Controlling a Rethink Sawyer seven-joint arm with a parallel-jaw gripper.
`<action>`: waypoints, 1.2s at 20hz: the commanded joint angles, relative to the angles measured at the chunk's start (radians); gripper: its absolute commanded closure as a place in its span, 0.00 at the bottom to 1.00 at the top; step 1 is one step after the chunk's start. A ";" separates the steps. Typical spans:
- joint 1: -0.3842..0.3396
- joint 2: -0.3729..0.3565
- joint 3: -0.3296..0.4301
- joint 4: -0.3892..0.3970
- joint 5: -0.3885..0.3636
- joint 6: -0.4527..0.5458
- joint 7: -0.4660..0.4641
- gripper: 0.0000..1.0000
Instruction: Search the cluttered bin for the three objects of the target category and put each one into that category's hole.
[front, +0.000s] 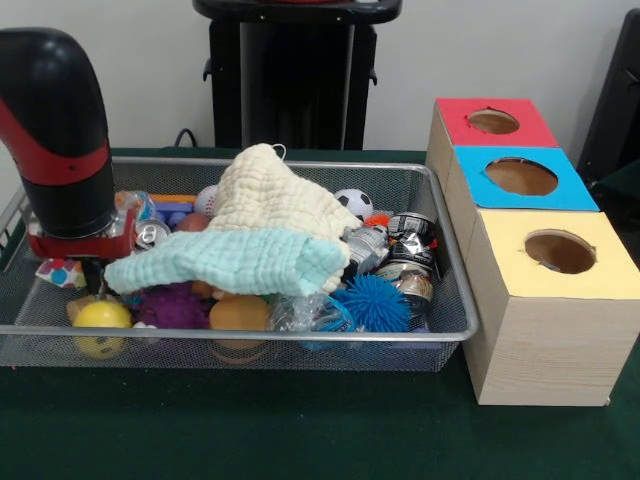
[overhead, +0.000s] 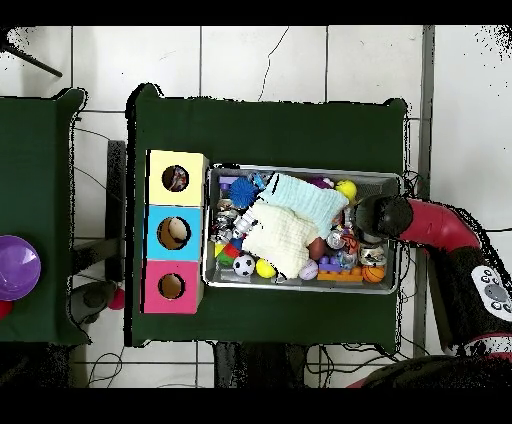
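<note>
- My arm (front: 55, 130) comes down into the wire-mesh bin (front: 455, 330) at the end farthest from the boxes; in the overhead view the same arm (overhead: 420, 222) reaches in over the bin's (overhead: 300, 285) short side.
- My fingers (front: 95, 272) are low in the bin, mostly hidden under the wrist and behind the mint-green cloth (front: 230, 262), so I cannot tell whether they are apart or together.
- A polka-dot fabric scrap (front: 60, 272), white with coloured dots, lies just beside my fingers against the bin's end wall; whether I touch it I cannot tell.
- I cannot pick out any other patterned scraps in the clutter.
- The cream waffle-weave cloth (front: 265, 195) is heaped in the middle of the bin, with the mint-green cloth draped across its front edge.
- Around the cloths lie a yellow ball (front: 100, 315), a purple spiky ball (front: 172, 305), a blue spiky ball (front: 378, 302), a small soccer ball (front: 353, 203) and crushed cans (front: 405, 250).
- The yellow-topped box (front: 560, 300) stands on the green worktop (front: 300, 430) just beside the bin's other end, nearest the front camera; its round hole (front: 559, 251) is open.
- The blue-topped box (front: 520, 178) and the red-topped box (front: 490, 122) stand in line behind it.
</note>
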 joint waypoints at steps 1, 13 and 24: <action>0.012 0.105 0.037 0.044 -0.056 0.138 -0.308 1.00; 0.166 -0.301 -0.003 0.110 -0.112 0.325 -0.349 1.00; 0.141 -0.498 0.090 0.114 -0.002 0.466 -0.345 1.00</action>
